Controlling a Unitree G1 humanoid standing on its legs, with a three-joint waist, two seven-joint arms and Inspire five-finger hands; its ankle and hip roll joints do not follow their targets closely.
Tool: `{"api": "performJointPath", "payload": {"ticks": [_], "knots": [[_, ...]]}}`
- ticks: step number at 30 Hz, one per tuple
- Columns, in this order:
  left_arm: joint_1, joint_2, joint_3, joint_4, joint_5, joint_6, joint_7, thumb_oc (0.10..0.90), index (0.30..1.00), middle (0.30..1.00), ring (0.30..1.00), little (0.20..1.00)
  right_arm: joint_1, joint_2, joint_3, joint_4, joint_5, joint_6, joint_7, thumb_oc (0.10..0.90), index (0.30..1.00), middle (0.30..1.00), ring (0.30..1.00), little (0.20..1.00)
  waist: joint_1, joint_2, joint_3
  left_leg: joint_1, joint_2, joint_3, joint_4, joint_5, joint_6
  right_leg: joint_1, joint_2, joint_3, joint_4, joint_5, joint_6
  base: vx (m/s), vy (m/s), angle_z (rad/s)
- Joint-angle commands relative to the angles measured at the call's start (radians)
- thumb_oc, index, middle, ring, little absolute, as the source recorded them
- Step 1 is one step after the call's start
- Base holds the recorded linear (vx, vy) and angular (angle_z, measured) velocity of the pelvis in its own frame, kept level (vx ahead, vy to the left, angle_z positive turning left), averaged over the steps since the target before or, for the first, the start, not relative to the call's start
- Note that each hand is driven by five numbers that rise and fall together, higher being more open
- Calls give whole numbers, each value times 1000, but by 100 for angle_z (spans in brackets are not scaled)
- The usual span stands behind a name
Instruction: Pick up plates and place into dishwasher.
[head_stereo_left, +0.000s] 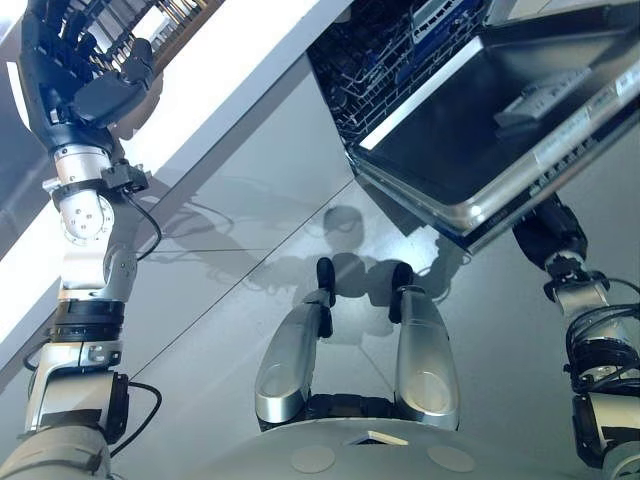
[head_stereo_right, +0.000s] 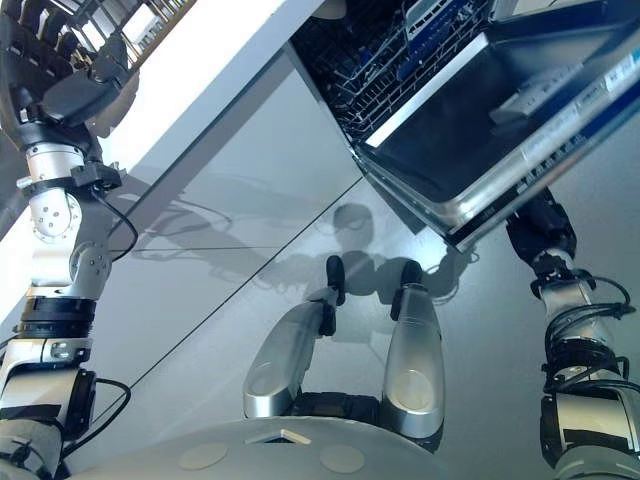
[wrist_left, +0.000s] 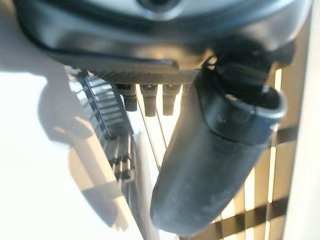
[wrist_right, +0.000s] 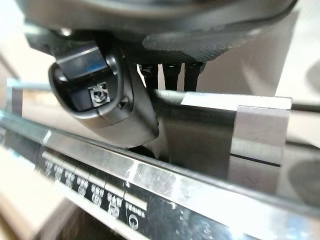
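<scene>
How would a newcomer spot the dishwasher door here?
Start at the white counter crossing the upper left. To its right, the dishwasher door hangs open: a flat dark panel with a shiny metal rim, unlike the wire rack behind it.

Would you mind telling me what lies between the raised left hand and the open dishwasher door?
In the left eye view, a white counter edge and a grey cabinet front separate the left hand from the dishwasher door; no plate lies there.
</scene>
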Motion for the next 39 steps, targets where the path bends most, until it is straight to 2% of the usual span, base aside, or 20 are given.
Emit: {"api": "performJointPath", "payload": {"ticks": [1,6,12,14,15,16,17,19,23,25,29,33,39], "knots": [[-99,62,18,-31,45,-87,-5,800,900,900,900,900,-367,188,216,-377,-40,28,196,800,900,900,900,900,53,-42,-21,-19,-109,26,152,-150,86,46,24,63,-57,22,47,36,78,-32],[-96,43,16,-26,14,-107,-46,800,900,900,900,900,-405,242,253,-552,-101,34,171,800,900,900,900,900,54,-40,-24,0,-115,23,153,-145,88,74,21,79,-80,40,42,37,85,-8],[-81,21,18,-39,14,-93,-91,800,900,900,900,900,-387,246,236,-595,-170,9,116,800,900,900,900,900,52,-49,-30,18,-125,21,200,-174,88,107,11,92,-66,34,32,59,48,33],[-72,16,19,-38,13,-86,-103,800,900,900,900,900,-360,239,214,-580,-207,-55,16,800,900,900,900,900,49,-54,-37,27,-124,21,223,-189,88,120,7,94,-44,24,28,94,40,66],[-68,13,20,-36,14,-88,-105,800,900,900,900,900,-352,239,206,-572,-227,-66,-21,800,900,900,900,900,47,-55,-39,31,-124,21,227,-193,88,124,6,95,-40,23,27,78,37,37],[-59,10,22,-36,17,-90,-108,800,900,900,900,900,-338,238,194,-562,-269,-103,-65,800,900,900,900,900,46,-57,-42,38,-124,20,228,-197,89,131,5,96,-37,19,27,89,60,21],[-43,6,23,-41,27,-97,-101,800,900,900,900,900,-312,233,176,-544,-339,-167,-165,800,900,900,900,900,40,-60,-45,54,-124,20,226,-202,90,142,5,98,-34,13,26,89,74,17],[2,-7,28,-54,57,-123,-86,800,900,900,900,900,-243,244,144,-530,-438,-209,-283,800,900,900,900,900,30,-63,-51,76,-121,18,208,-197,94,156,8,107,-45,17,26,76,90,9],[177,-48,69,-147,146,-183,-79,800,900,900,900,900,26,265,80,-519,-610,-305,-358,800,900,900,900,900,16,-81,-84,136,-115,15,134,-176,104,198,24,124,-102,31,38,59,49,1],[255,-72,95,-191,183,-194,-94,800,900,900,900,900,145,279,58,-476,-699,-329,-372,800,900,900,900,900,8,-94,-109,170,-110,11,89,-165,107,228,33,130,-143,40,45,68,-10,1],[346,-101,136,-240,198,-187,-146,800,900,900,900,900,304,315,43,-309,-887,-340,-375,800,900,900,900,900,-8,-120,-177,253,-100,13,-29,-142,105,308,56,127,-255,62,63,82,-43,-2],[353,-113,150,-248,184,-145,-193,800,900,900,900,900,380,305,68,-114,-1016,-297,-337,800,900,900,900,900,-13,-141,-239,326,-90,14,-107,-134,97,393,77,120,-349,79,75,62,-60,-7],[306,-107,121,-228,159,-76,-197,800,900,900,900,900,390,292,104,86,-1072,-246,-312,800,900,900,900,900,-8,-166,-288,375,-74,23,-148,-141,87,461,93,106,-420,94,83,-24,-64,-1]]}}
